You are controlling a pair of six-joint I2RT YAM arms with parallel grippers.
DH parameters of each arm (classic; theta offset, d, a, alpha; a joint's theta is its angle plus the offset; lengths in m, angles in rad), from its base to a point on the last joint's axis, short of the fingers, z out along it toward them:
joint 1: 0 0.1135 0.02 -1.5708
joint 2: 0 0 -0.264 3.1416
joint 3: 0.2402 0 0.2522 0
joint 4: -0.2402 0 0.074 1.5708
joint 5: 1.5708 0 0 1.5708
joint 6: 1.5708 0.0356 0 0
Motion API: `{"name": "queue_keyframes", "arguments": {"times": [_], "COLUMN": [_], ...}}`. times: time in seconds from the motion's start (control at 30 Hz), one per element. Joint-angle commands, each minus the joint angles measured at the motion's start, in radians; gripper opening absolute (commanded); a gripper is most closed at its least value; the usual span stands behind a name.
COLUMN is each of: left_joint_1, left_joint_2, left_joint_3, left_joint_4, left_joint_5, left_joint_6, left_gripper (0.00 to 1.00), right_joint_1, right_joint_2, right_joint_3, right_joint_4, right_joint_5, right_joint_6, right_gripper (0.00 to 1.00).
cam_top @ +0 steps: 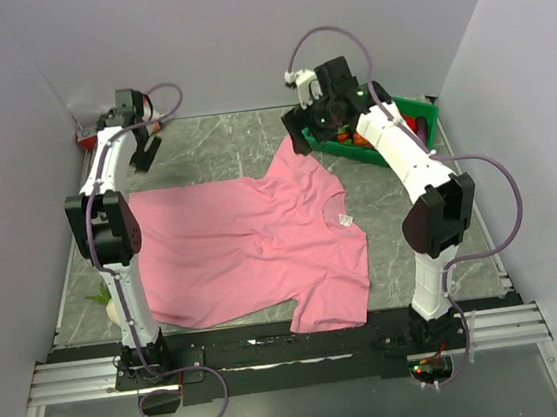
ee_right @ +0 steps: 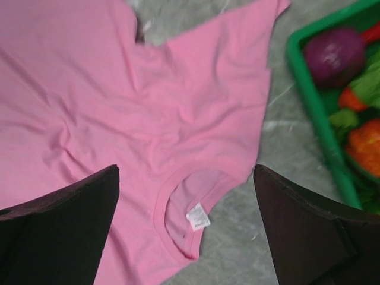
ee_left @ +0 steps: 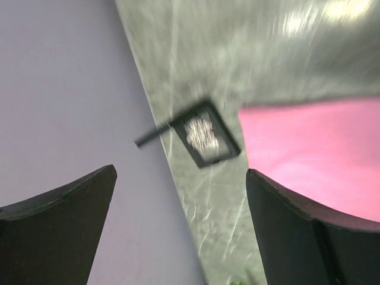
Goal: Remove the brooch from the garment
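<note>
On a grey marbled table (cam_top: 210,141) walled in white, the garment (cam_top: 233,254), a pink T-shirt, lies spread flat at the centre, its neck toward three o'clock in the overhead view. The left gripper (ee_left: 181,172) hangs at eleven o'clock, off the cloth and close to the side wall, its jaws spread wide with nothing between them. The right gripper (ee_right: 186,169) hovers at one o'clock near the far sleeve, jaws equally wide and empty.

No pin shows on the shirt in any view. The removal itself therefore looks done, and the step in hand appears to be the left arm's withdrawal after the set-down at the table's edge. The next move would call for a check that the cloth is bare.

At two o'clock a green basket (ee_right: 312,113) holds what looks like produce: a purple bulb (ee_right: 335,56), orange pieces (ee_right: 365,142) and green leaves (ee_right: 371,86). Far smaller, a black-framed square holder (ee_left: 218,159) sits ahead of the left jaws, just beside the shirt's edge. The white neck label (ee_right: 198,217) sits inside the collar. Within the black frame a pale silvery smear, blurred, is probably the brooch (ee_left: 202,133), though that cannot be told for certain.
</note>
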Motion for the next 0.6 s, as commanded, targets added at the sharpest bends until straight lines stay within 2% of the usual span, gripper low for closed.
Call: {"name": "queue_keyframes", "arguments": {"times": [0.0,0.03,0.1,0.17,0.23,0.3,0.43,0.57], "left_joint_1": [-0.025,-0.029,-0.043,-0.046,-0.045,-0.046,-0.046,-0.045], "left_joint_2": [-0.021,-0.021,-0.046,-0.105,-0.147,-0.185,-0.219,-0.248], "left_joint_3": [0.251,0.306,0.327,0.299,0.255,0.245,0.252,0.235], "left_joint_4": [-0.068,-0.057,-0.007,0.120,0.255,0.320,0.455,0.567], "left_joint_5": [0.201,0.234,0.266,0.320,0.367,0.406,0.484,0.530], "left_joint_6": [-0.083,-0.086,-0.095,-0.133,-0.179,-0.234,-0.322,-0.421], "left_gripper": [0.96,0.96,0.96,0.96,0.96,0.96,0.96,0.96], "right_joint_1": [-0.033,-0.032,-0.020,-0.006,0.000,0.002,-0.001,-0.007], "right_joint_2": [-0.019,-0.019,0.007,0.024,0.022,-0.017,-0.131,-0.140], "right_joint_3": [0.131,0.148,0.262,0.357,0.382,0.361,0.223,0.272], "right_joint_4": [0.134,0.158,0.182,0.208,0.271,0.326,0.551,0.541], "right_joint_5": [0.059,0.202,0.304,0.456,0.510,0.568,0.679,0.667], "right_joint_6": [0.100,0.119,0.131,0.116,0.082,0.067,0.067,0.090], "right_gripper": [1.00,1.00,1.00,1.00,1.00,1.00,1.00,1.00]}}
